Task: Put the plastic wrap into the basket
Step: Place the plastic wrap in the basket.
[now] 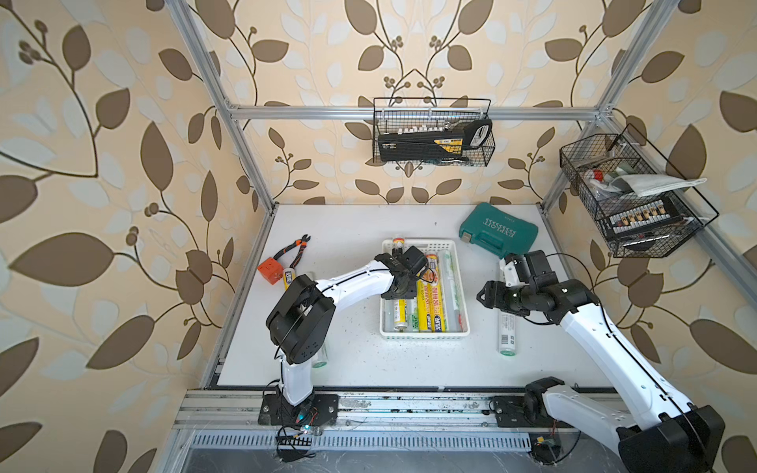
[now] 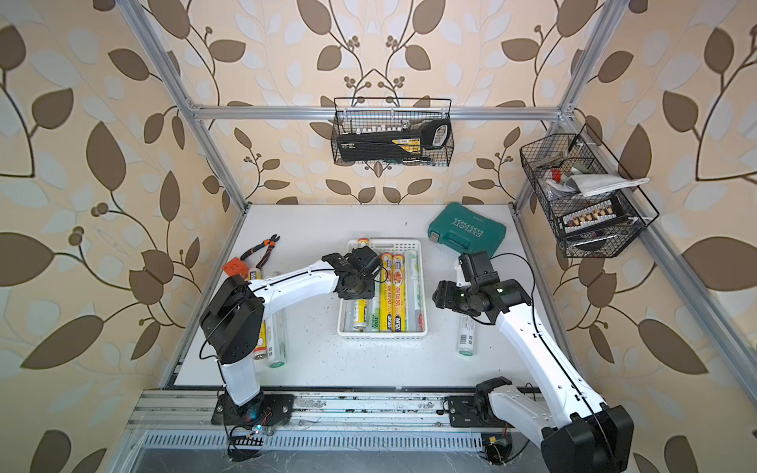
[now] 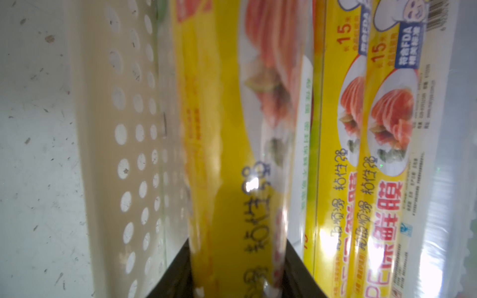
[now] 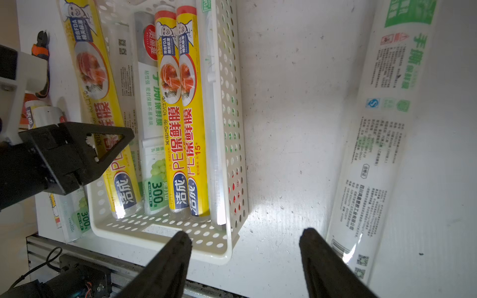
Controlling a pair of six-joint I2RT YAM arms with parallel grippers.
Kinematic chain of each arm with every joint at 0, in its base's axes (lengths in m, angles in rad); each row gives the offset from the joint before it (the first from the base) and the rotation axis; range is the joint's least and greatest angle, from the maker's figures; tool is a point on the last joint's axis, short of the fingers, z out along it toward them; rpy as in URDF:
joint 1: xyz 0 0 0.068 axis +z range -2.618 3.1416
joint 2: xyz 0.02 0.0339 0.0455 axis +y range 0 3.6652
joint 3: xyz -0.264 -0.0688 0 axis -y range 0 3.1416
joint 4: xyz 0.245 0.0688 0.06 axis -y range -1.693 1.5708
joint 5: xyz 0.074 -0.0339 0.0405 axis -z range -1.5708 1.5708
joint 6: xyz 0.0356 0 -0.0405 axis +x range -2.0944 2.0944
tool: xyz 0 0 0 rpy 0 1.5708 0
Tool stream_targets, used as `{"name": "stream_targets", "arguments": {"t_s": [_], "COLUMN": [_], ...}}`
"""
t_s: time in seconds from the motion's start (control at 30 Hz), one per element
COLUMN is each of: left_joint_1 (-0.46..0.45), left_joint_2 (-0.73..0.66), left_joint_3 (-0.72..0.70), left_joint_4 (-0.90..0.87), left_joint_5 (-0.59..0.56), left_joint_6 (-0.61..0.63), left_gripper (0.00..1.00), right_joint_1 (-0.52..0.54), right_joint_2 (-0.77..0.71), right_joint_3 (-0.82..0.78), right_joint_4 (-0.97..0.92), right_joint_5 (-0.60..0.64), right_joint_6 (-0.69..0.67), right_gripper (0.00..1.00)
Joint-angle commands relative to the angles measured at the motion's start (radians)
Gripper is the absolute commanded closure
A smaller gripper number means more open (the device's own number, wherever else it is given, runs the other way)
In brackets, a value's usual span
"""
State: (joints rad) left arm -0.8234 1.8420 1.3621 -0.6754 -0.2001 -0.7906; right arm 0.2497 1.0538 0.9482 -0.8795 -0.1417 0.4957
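**Seat the yellow roll flat before letting go**

The left fingers (image 3: 178,278) press against both sides of a yellow-labelled roll of plastic wrap (image 4: 93,67), which looks like a grasp. The roll slants along the left wall of the white perforated basket (image 1: 424,336). Its near end is down inside and its far end pokes over the far rim; I cannot tell whether it rests on that rim. The right fingers (image 4: 170,265) are spread and empty above the counter (image 1: 348,229), between the basket and a white roll with green print (image 1: 507,327).

I judge the roll should be drawn back toward the robot until its far end clears the rim. It should then be turned parallel to its neighbours, levelled and lowered into the basket before release. The basket looks barely longer than a roll, so a skewed drop would leave it propped up.

I count nine rolls in sight.
- **At the basket, six:** the held one, a white printed roll beneath it, a green-print "300" roll (image 4: 152,123), a pair of yellow rolls (image 4: 180,121) and a clear roll (image 4: 215,129) by the right wall.
- **On the counter, three:** the white one on the right, plus a yellow roll (image 2: 260,342) and a green-capped roll (image 2: 277,348) on the left. Those two lie partly under the left arm, which could hide more.

There is also one teal tool case (image 1: 497,229), one orange box (image 1: 270,270) and one pair of cutters (image 1: 295,247). Two black wire baskets (image 1: 434,131) hang on the frame.
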Motion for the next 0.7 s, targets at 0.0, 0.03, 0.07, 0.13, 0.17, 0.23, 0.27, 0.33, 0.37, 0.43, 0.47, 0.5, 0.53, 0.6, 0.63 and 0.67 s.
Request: {"name": "stream_targets", "arguments": {"t_s": [0.0, 0.03, 0.07, 0.13, 0.17, 0.23, 0.27, 0.33, 0.37, 0.43, 0.47, 0.5, 0.53, 0.6, 0.63, 0.67], "left_joint_1": [0.01, 0.01, 0.01, 0.009, 0.009, 0.006, 0.004, 0.003, 0.003, 0.001, 0.001, 0.0, 0.0, 0.001, 0.001, 0.001], "left_joint_2": [-0.05, -0.057, -0.063, -0.077, -0.082, -0.093, -0.094, -0.092, -0.088, -0.079, -0.073, -0.068, -0.062, -0.054, -0.048, -0.042], "left_joint_3": [0.034, 0.034, 0.033, 0.031, 0.028, 0.021, 0.019, 0.019, 0.02, 0.019, 0.019, 0.02, 0.022, 0.024, 0.028, 0.037], "left_joint_4": [-0.066, -0.079, -0.089, -0.105, -0.11, -0.106, -0.104, -0.107, -0.105, -0.1, -0.097, -0.098, -0.101, -0.097, -0.096, -0.104], "left_joint_5": [0.02, 0.026, 0.032, 0.039, 0.046, 0.058, 0.065, 0.075, 0.082, 0.088, 0.088, 0.086, 0.081, 0.074, 0.07, 0.063], "left_joint_6": [-0.03, -0.038, -0.043, -0.056, -0.061, -0.062, -0.063, -0.064, -0.064, -0.064, -0.062, -0.06, -0.058, -0.044, -0.032, -0.024], "left_gripper": [0.6, 0.61, 0.62, 0.64, 0.64, 0.64, 0.64, 0.64, 0.64, 0.64, 0.63, 0.62, 0.6, 0.56, 0.53, 0.52], "right_joint_1": [-0.005, -0.007, -0.007, -0.008, -0.009, -0.009, -0.009, -0.008, -0.008, -0.01, -0.009, -0.01, -0.011, -0.011, -0.014, -0.014], "right_joint_2": [-0.015, -0.014, -0.014, -0.012, -0.012, -0.01, -0.009, -0.007, -0.006, -0.005, -0.005, -0.005, -0.006, -0.007, -0.006, -0.008], "right_joint_3": [-0.012, -0.012, -0.013, -0.016, -0.017, -0.018, -0.018, -0.019, -0.02, -0.021, -0.021, -0.021, -0.022, -0.023, -0.023, -0.024], "right_joint_4": [-0.009, -0.007, -0.006, -0.003, -0.001, 0.0, 0.001, 0.001, 0.004, 0.004, 0.004, 0.004, 0.004, 0.001, 0.001, 0.0], "right_joint_5": [0.002, 0.002, 0.0, -0.002, -0.002, -0.004, -0.006, -0.006, -0.008, -0.008, -0.006, -0.005, -0.003, -0.002, 0.0, 0.002], "right_joint_6": [-0.013, -0.013, -0.011, -0.009, -0.009, -0.008, -0.007, -0.006, -0.006, -0.007, -0.006, -0.007, -0.008, -0.01, -0.011, -0.013], "right_gripper": [0.3, 0.3, 0.3, 0.3, 0.3, 0.3, 0.3, 0.3, 0.3, 0.3, 0.3, 0.3, 0.3, 0.3, 0.3, 0.3]}}
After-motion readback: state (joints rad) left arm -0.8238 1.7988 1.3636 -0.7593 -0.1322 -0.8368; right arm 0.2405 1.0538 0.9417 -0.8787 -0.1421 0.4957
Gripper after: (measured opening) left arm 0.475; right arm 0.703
